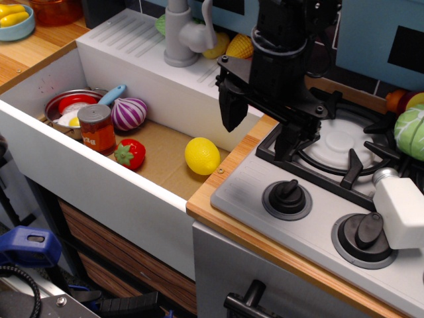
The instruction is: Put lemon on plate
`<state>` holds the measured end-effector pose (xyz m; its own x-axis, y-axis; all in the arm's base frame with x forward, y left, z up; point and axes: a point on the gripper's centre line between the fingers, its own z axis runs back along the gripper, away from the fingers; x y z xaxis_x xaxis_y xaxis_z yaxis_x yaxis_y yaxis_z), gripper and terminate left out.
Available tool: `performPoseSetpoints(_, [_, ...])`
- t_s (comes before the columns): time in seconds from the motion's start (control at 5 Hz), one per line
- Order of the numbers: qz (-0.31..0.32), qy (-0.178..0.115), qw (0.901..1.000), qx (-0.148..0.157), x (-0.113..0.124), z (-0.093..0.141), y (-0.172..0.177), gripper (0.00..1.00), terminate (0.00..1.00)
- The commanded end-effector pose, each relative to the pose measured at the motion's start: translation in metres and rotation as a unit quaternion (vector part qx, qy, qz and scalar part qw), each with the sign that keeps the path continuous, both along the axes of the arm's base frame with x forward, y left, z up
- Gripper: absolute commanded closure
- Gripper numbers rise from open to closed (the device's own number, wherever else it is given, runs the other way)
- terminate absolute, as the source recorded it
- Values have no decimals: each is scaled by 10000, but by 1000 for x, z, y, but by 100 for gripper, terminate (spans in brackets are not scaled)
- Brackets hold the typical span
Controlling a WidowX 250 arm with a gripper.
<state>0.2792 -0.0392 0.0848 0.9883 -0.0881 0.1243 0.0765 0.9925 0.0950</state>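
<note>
The lemon (202, 156), glossy and bright yellow, lies on the brown floor of the white sink (99, 179), near its right end. My black gripper (260, 127) hangs open and empty above the sink's right edge and the counter, up and to the right of the lemon, not touching it. One finger (232, 109) is over the sink's back right corner, and the other is over the stove's edge. The plain red plate is not in view.
At the sink's left are a metal-rimmed red dish (73, 105), a purple-striped onion (129, 112), a can (98, 129) and a strawberry (130, 154). A grey faucet (182, 33) and a corn-like toy (240, 46) stand behind. To the right are the stove (344, 152), a white bottle (401, 209) and a cabbage (412, 132).
</note>
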Motion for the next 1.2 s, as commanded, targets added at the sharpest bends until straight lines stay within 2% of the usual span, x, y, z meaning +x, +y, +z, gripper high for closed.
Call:
performPoseSetpoints(0.0, [0, 0, 10000, 0, 0, 0, 0, 0, 0])
performPoseSetpoints(0.2, [645, 0, 9977, -215, 25, 5, 43, 0, 0])
performPoseSetpoints(0.4, [1501, 154, 9854, -785, 51, 6, 65, 0, 0])
performPoseSetpoints(0.6, [1941, 59, 9748, -1094, 68, 2, 80, 0, 0])
performPoseSetpoints(0.8, [2461, 38, 9603, -1314, 72, -14, 84, 0, 0])
performPoseSetpoints(1.0, [2722, -425, 9550, -1098, 62, -47, 85, 0, 0])
